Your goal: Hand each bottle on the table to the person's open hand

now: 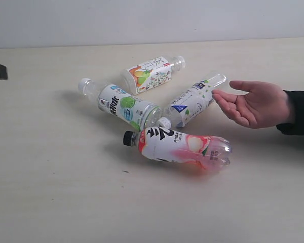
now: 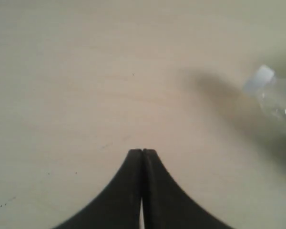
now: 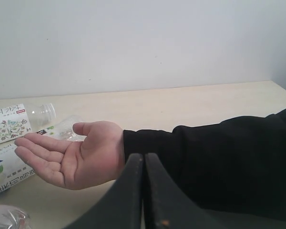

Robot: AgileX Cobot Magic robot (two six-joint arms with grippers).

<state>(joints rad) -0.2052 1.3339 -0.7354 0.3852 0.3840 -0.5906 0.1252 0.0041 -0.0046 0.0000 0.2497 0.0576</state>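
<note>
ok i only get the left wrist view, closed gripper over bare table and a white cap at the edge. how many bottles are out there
Observer: four, all lying on their sides in a cluster on the table: the pink bottle, the green-labelled bottle, the fruit-labelled bottle and the blue-labelled bottle.
Operator: and where's the hand
Observer: the open hand is palm up on the right of the exterior view, with its fingertips right beside the blue-labelled bottle.
</note>
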